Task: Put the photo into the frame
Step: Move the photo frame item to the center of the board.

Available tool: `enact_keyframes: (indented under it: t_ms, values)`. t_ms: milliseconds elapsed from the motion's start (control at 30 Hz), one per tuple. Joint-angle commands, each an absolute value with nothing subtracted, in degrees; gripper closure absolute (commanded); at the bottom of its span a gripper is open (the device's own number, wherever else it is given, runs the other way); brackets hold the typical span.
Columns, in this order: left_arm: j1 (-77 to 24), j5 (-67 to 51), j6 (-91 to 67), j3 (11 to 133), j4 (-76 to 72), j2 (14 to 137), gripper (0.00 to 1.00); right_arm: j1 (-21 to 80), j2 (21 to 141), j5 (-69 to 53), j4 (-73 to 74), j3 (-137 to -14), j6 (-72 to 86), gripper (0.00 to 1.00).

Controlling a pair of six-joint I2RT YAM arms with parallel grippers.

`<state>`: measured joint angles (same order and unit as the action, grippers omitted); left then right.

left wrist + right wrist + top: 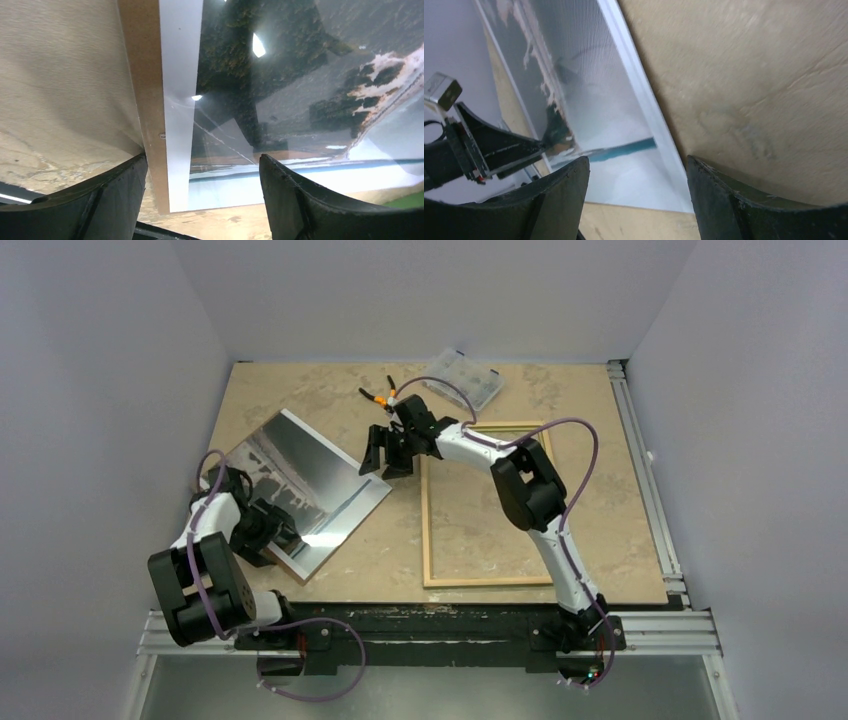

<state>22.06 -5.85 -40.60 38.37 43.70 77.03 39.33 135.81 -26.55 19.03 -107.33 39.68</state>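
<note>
Starting pickup: photo [300, 485] lies left, frame [487, 583] right, wood back up. I've left gripper [275, 535] at its near corner, right gripper [387, 462] at far edge, both released. Nxt, I reckon: pinch edges, lift flat.

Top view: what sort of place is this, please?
Probably a robot test cell in a lab: plain white walls enclose a marble-patterned table, with the left arm and right arm bolted to a metal rail at its near edge.

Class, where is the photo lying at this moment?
In the top view the photo lies askew on the left half of the table, left of the frame, with the left gripper at its near edge.
</note>
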Motion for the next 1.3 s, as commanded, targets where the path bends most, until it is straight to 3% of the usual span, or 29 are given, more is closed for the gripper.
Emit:
enact_keyframes:
  t_ms: [0, 233, 667, 1033, 1267]
  values:
    - [20.38, -15.36, -39.12, 35.04, 30.32, 80.66, 0.21, 41.65, 133.49, -29.48, 17.43, -99.67, 41.21, 0.3]
    - [12.35, -10.81, -36.91, 40.32, 34.63, 81.85, 0.18, 42.54, 126.9, -29.52, 13.04, -88.99, 43.61, 0.31]
    - [2.07, -16.33, -37.63, 44.15, 30.72, 82.97, 0.18, 43.53, 108.87, -22.88, 5.8, -66.38, 48.85, 0.31]
    - [2.08, -4.77, -39.11, 42.1, 38.64, 67.82, 0.17, 46.67, 107.58, -7.17, 22.34, -75.35, 42.09, 0.26]
    - [2.02, -4.06, -39.11, 42.47, 41.74, 63.69, 0.19, 47.26, 106.61, -4.75, 22.91, -74.85, 42.1, 0.27]
